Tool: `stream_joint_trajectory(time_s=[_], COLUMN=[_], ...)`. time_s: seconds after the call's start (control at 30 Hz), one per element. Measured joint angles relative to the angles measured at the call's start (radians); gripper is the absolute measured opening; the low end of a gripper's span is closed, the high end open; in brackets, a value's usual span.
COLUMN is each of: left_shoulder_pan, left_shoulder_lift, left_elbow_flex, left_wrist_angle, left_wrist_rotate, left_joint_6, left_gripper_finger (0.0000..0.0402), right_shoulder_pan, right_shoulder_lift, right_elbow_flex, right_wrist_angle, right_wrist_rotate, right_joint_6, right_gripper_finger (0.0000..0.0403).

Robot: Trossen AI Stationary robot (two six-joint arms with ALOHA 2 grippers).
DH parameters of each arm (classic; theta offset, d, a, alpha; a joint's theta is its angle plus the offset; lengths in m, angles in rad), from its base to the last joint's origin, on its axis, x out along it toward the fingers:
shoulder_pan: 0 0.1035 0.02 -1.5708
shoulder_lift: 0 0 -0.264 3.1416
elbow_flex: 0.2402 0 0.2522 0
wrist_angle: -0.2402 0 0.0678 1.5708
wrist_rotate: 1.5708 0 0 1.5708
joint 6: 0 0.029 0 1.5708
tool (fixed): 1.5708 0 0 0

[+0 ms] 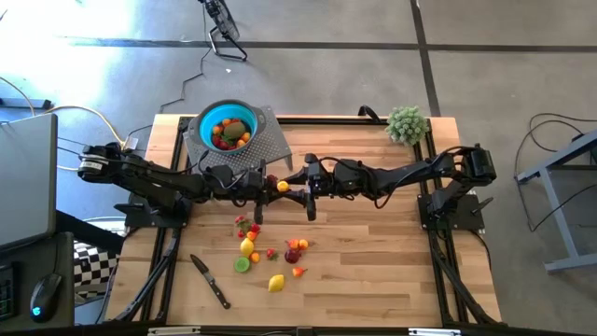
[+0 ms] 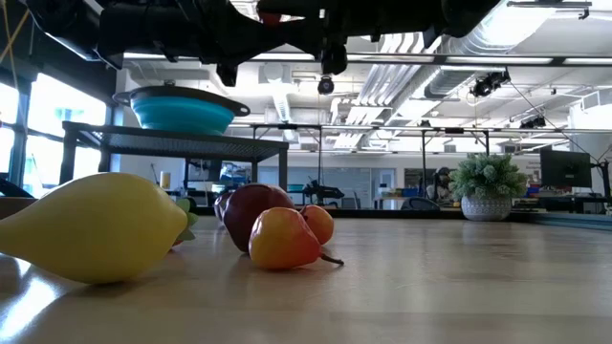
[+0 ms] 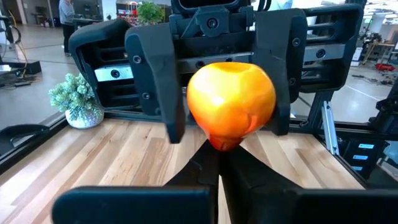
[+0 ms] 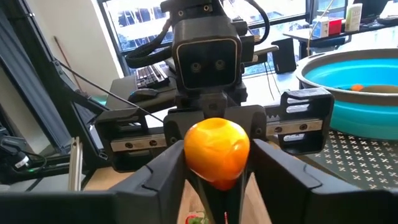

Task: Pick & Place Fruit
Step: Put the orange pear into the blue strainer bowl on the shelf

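- Two arms meet at the centre of the high view: the left gripper [image 1: 271, 181] and the right gripper [image 1: 295, 186] face each other over an orange fruit [image 1: 283, 187] between them.
- In the same view, upper left of centre, a teal bowl [image 1: 203, 119] with several fruits sits on a grey stand [image 1: 266, 145]; a loose scatter of fruit [image 1: 270, 252] lies below centre, a knife [image 1: 210, 280] at lower left, a plant ball [image 1: 407, 124] at upper right.
- Low view: a yellow lemon [image 2: 96, 227] fills the lower left, with a maroon fruit [image 2: 251, 210] and a red-orange pear [image 2: 283, 238] near centre. The bowl [image 2: 182, 112] stands on its stand at upper left, the plant ball [image 2: 488, 178] at right; dark arms cross the top edge.
- Left wrist view: the orange fruit [image 3: 231, 104] sits at centre, its lower tip pinched between the left fingers [image 3: 186, 174], which are pressed together on it. The right fingers [image 3: 160, 81] stand on either side of the fruit, spread a little wider than it.
- Right wrist view: the orange fruit [image 4: 216, 149] is at lower centre between the right fingers [image 4: 155, 177]; whether they touch it I cannot tell. The bowl [image 4: 354, 93] is at right.
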Motion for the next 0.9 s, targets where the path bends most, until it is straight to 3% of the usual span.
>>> stream_joint_trajectory(time_s=[0.4,0.67,0.9], left_shoulder_pan=[0.000,0.000,0.001], left_shoulder_lift=[-0.008,-0.128,-0.289], left_elbow_flex=[0.001,0.001,0.001], left_wrist_angle=[-0.037,-0.174,-0.309], left_wrist_rotate=[0.001,0.001,-0.020], left_joint_6=[-0.005,0.014,0.043], left_gripper_finger=[0.0000,0.0000,0.0000], right_shoulder_pan=[0.000,0.000,0.000], right_shoulder_lift=[-0.068,-0.247,-0.290], right_elbow_flex=[-0.002,0.000,0.000], right_wrist_angle=[-0.049,-0.380,-0.484], right_wrist_rotate=[-0.013,-0.007,0.048], right_joint_6=[0.001,-0.053,-0.072], right_gripper_finger=[0.0284,0.0295,0.0295])
